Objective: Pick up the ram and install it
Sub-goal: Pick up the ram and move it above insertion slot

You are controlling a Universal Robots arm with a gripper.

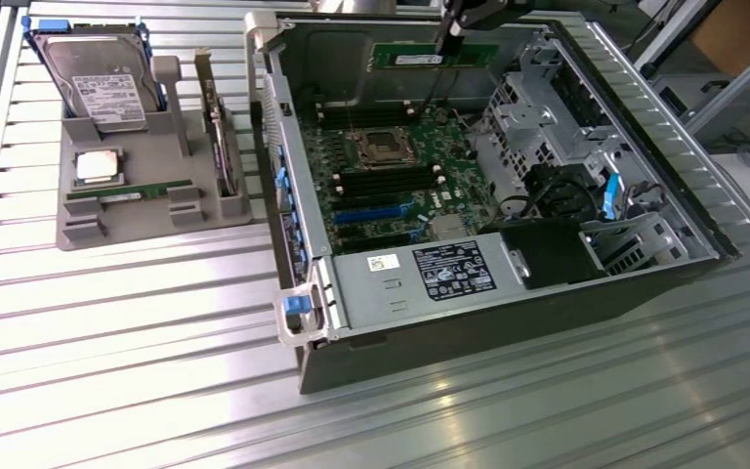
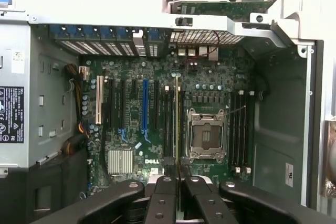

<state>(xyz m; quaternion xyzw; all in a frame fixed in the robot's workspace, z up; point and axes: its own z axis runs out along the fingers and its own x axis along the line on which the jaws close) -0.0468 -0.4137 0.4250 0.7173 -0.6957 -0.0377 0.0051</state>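
Claw: the claw (image 1: 451,41) (image 2: 177,167) is narrow, its black fingers (image 2: 161,198) pinched on the ram, one against each flat side.
Ram: the ram (image 1: 434,56) (image 2: 177,124) hangs from the claw's tips with its long edge level. Its white label strip faces the exterior camera.
Ram from the wrist: it shows edge-on, a thin line running straight out from between the fingertips.
Ram and case: the stick is held over the open computer case (image 1: 479,337) (image 2: 278,129), up near the far wall, above the motherboard (image 1: 389,176) (image 2: 126,72) and seated in no slot.
Alignment: in the wrist view, the thin edge lies in line with the dark memory slots (image 2: 169,114) just beside the processor socket (image 2: 205,135), on the side towards the blue slot (image 2: 144,106).
Holder: a grey holder (image 1: 128,220) stands on the slatted table (image 1: 128,322), at the exterior view's left of the case.
Other stick: a second green stick (image 1: 128,191) stands on its long edge in the holder, well apart from the claw.
Also in the holder: a hard drive (image 1: 95,83), a silver chip (image 1: 98,166) and a bracketed card (image 1: 223,137).
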